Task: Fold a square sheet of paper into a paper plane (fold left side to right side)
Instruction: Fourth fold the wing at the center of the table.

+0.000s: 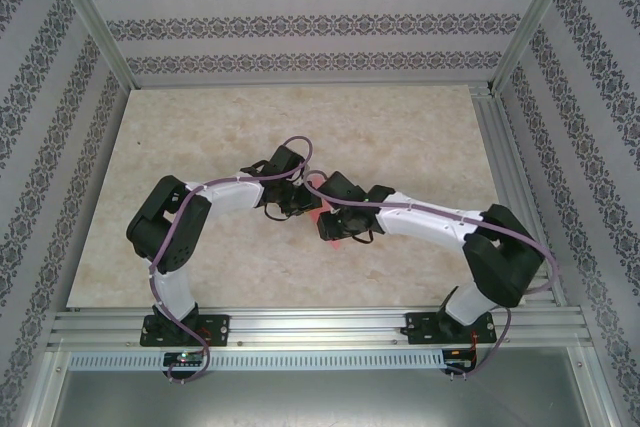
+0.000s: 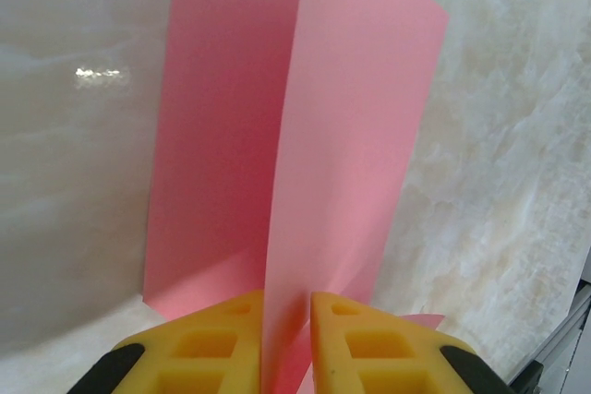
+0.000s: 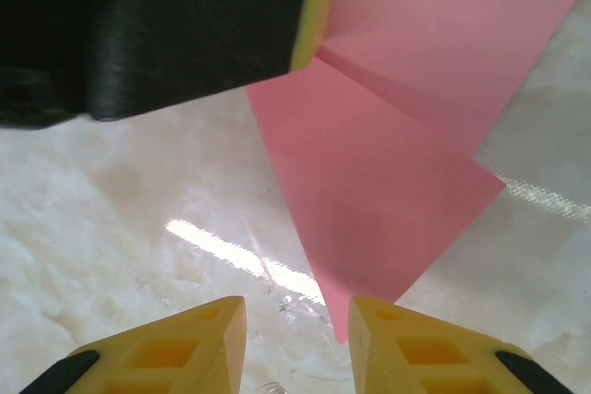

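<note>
Looking down into a cage of patterned walls [image 1: 300, 27] and aluminium rails [image 1: 320, 325]. Working over a pale marble table [image 1: 300, 117] filling the floor between them.

Reaching in from the near rail with the left arm [image 1: 180, 237] and the right arm [image 1: 440, 217]. Bending both toward the middle of the table and bringing the wrists almost together there.

Straddling with the left gripper [image 2: 286, 306]: keeping its jaws a little apart around a raised flap of the paper [image 2: 342, 154], at the flap's near edge. Seeing that flap stand upright off the marble, tilting a little to the right. Keeping the other half of the sheet lying flat on the table, just left of the flap and joining it along a crease running near to far.

Hovering the right gripper [image 3: 297, 306] just beside the sheet with its jaws standing apart, gripping nothing. Framing the tip of a pink corner in the gap, close to the right-hand finger; touching it or not, impossible to tell. Facing the left gripper's black body and yellow pad across the sheet, at the spot where the flap stands between its jaws.

Sitting, as for the paper, at the middle of the table, as a pink sliver between the two grippers in the top view.
</note>
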`<act>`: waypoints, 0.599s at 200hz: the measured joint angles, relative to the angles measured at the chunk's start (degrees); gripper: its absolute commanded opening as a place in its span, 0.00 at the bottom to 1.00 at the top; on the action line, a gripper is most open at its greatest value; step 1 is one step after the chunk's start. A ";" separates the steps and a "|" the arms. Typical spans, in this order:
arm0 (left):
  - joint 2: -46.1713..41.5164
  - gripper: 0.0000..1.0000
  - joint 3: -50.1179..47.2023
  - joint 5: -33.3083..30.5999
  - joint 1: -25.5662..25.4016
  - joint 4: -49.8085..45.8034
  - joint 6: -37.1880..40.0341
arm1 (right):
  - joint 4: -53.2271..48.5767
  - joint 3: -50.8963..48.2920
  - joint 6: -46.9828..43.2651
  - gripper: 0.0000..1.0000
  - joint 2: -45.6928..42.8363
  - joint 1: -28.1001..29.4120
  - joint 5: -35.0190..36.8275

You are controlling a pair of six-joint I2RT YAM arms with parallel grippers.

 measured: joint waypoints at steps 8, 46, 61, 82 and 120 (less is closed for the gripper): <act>0.00 0.20 0.00 -0.02 0.00 -0.13 0.00 | -0.39 0.68 0.00 0.35 1.36 0.28 0.63; 0.00 0.21 0.00 -0.22 0.00 -0.24 -0.24 | -1.53 3.74 0.07 0.35 5.73 1.57 3.37; 0.00 0.21 0.00 -0.55 -0.02 -0.55 -0.68 | -2.29 4.57 0.26 0.35 6.58 1.86 4.68; 0.09 0.21 0.04 -0.68 -0.02 -0.76 -1.38 | -3.15 5.62 0.31 0.34 7.63 1.90 6.38; 0.37 0.21 0.09 -0.85 -0.04 -0.87 -1.75 | -3.34 5.86 0.31 0.31 8.09 2.05 7.26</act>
